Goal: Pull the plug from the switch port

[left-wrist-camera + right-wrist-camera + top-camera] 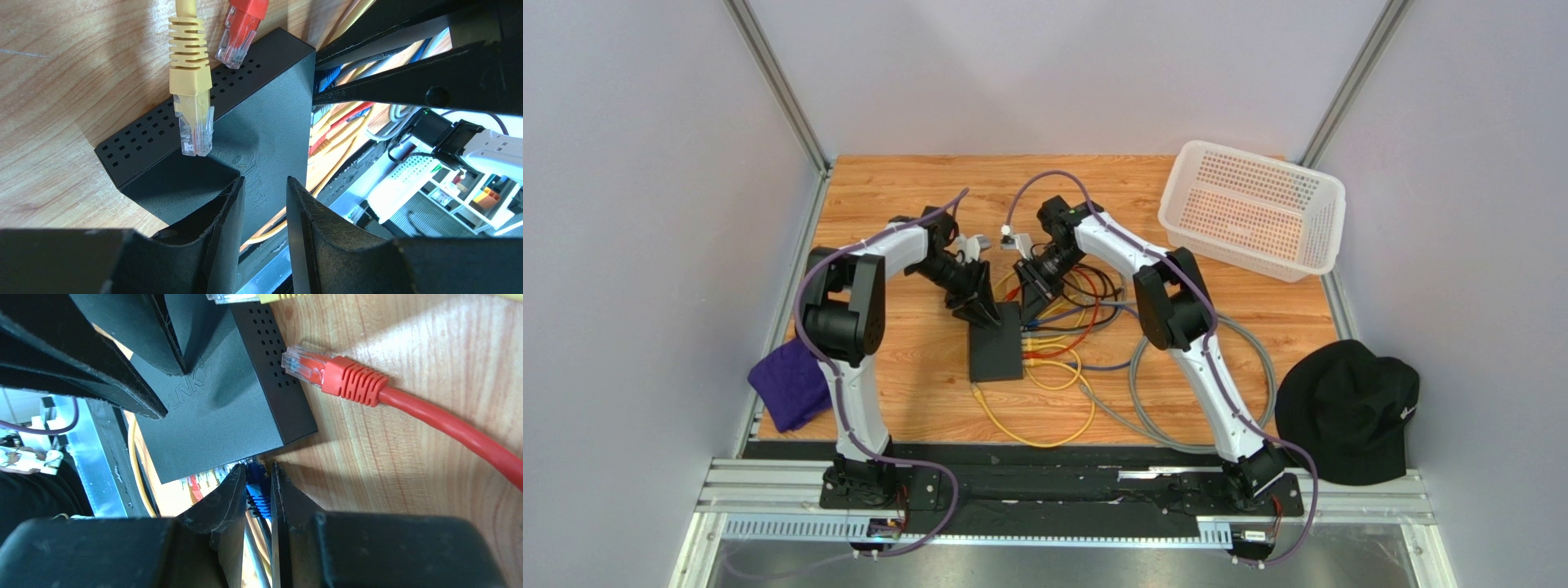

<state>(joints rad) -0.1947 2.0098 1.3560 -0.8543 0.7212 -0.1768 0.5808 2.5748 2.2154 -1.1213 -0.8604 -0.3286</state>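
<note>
The switch (995,346) is a flat matte-black box on the wooden table, with its sockets on the right edge, where several coloured cables plug in. My left gripper (979,306) stands on the switch's top (270,122), its fingers a little apart (264,184) and holding nothing. My right gripper (1030,294) is at the socket edge, shut (258,471) on the blue plug (261,502), which sits at the corner port of the switch (215,410). A loose red plug (334,376) and a loose yellow plug (193,119) lie by the switch's vented side.
A tangle of yellow, red, blue and grey cables (1075,355) spreads right of the switch. A white basket (1253,208) stands at the back right. A black cap (1351,410) lies at the front right and a purple cloth (790,382) at the front left.
</note>
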